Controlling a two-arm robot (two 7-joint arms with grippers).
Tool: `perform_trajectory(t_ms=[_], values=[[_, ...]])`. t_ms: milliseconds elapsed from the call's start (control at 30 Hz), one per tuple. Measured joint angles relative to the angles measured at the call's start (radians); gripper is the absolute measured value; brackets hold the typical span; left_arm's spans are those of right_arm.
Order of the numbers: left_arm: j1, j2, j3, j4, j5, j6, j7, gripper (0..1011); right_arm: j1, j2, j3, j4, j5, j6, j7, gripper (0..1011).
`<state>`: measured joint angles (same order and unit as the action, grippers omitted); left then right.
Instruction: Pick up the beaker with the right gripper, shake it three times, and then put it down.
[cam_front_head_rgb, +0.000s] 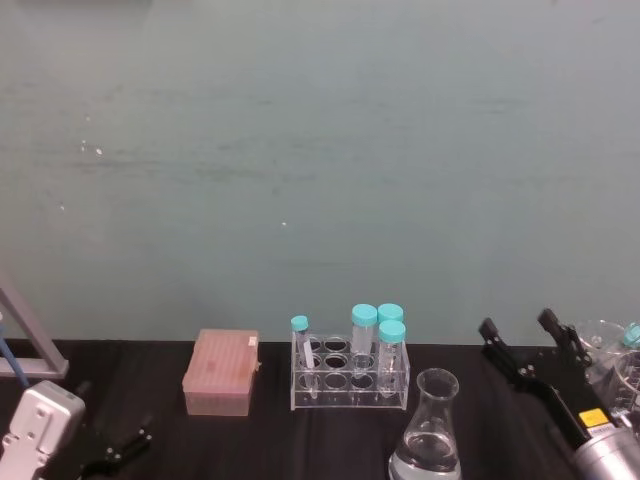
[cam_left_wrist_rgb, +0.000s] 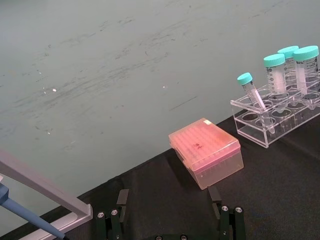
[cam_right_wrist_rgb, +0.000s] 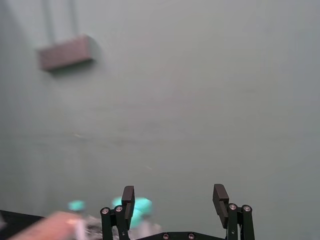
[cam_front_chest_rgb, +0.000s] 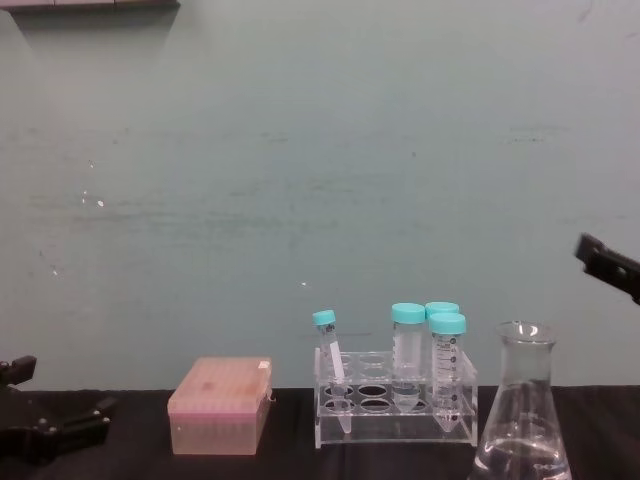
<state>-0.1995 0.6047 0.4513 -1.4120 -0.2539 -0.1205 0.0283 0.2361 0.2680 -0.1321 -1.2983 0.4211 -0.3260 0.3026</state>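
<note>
**A:** Head view first. The beaker (cam_front_head_rgb: 428, 432) is seen standing upright near the front edge of the tabletop (cam_front_head_rgb: 150, 375), right of centre, with clear liquid in the bottom. The right gripper (cam_front_head_rgb: 520, 335) is held off to its right, fingers spread wide, nothing gripped. The tube rack (cam_front_head_rgb: 350, 372) is parked just behind the beaker, and more glassware (cam_front_head_rgb: 612, 350) is crowded in behind the gripper. A wide swing-in could get that glassware clipped.

**B:** Agreed. The left gripper (cam_front_head_rgb: 118, 447) is parked at the front left corner. In the left wrist view its fingers (cam_left_wrist_rgb: 122, 199) are shown apart over the dark tabletop, with the pink tip box (cam_left_wrist_rgb: 206, 151) ahead and the rack beyond. No trouble is expected from that side.

**A:** Right wrist view: the right fingers (cam_right_wrist_rgb: 127, 196) are seen open and empty, pointed at the wall, with teal caps (cam_right_wrist_rgb: 142, 205) blurred low between them. The beaker isn't lined up yet, so a misjudged approach could get it knocked rather than grasped.

**B:** Chest view: the beaker (cam_front_chest_rgb: 524, 420) sits by the front right, close beside the rack (cam_front_chest_rgb: 395, 405). If smooth glass is pinched on the tapered part, it could be squeezed out; shaken hard, liquid could be slopped out.
</note>
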Motion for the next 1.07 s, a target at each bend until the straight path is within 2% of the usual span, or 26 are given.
perform_trajectory(t_ms=[167, 267, 567, 1067], values=[[0.0, 0.0, 0.0, 0.0, 0.0, 0.0, 0.0, 1000, -0.008, -0.01, 0.023, -0.004, -0.07, 0.082, -0.122, 1002], [0.0, 0.0, 0.0, 0.0, 0.0, 0.0, 0.0, 1000, -0.011, -0.014, 0.032, -0.006, -0.086, 0.124, -0.152, 1002], [0.0, 0.0, 0.0, 0.0, 0.0, 0.0, 0.0, 1000, -0.021, -0.024, 0.048, -0.011, -0.097, 0.207, -0.164, 1002], [0.0, 0.0, 0.0, 0.0, 0.0, 0.0, 0.0, 1000, -0.019, -0.022, 0.044, -0.011, -0.094, 0.193, -0.158, 1000]])
